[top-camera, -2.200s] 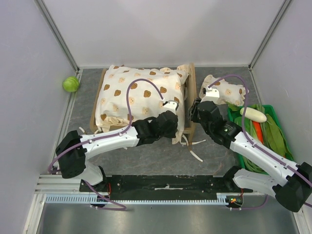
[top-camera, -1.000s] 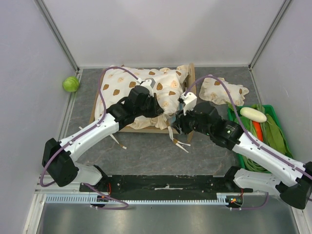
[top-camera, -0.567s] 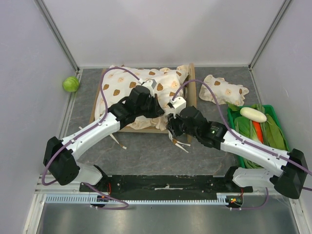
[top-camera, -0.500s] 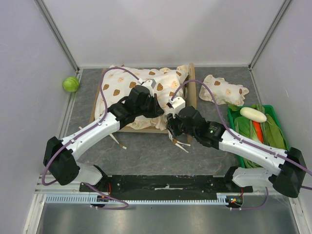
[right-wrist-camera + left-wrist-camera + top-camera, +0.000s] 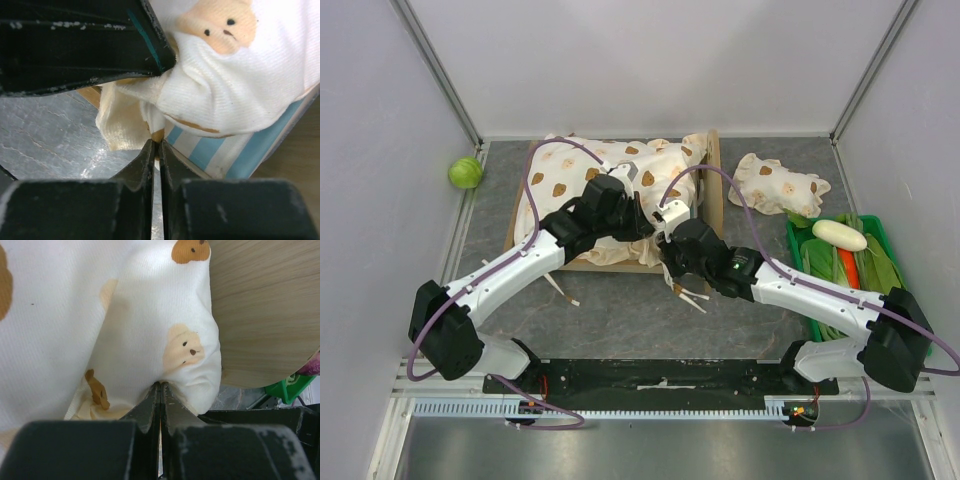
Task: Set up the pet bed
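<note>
No lettering, label or number can be read; the cushion [image 5: 555,175] shows bear faces only — no words.

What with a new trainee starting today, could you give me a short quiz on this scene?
1. True or false: the green ball lies inside the vegetable bin.
2. The left gripper is shut on: A) the bear-print cushion; B) the frilled pillow; C) the white vegetable.
3. In the right wrist view, which two colours stripe the fabric base of the pet bed?
Key: 1 false; 2 A; 3 blue and white.
</note>
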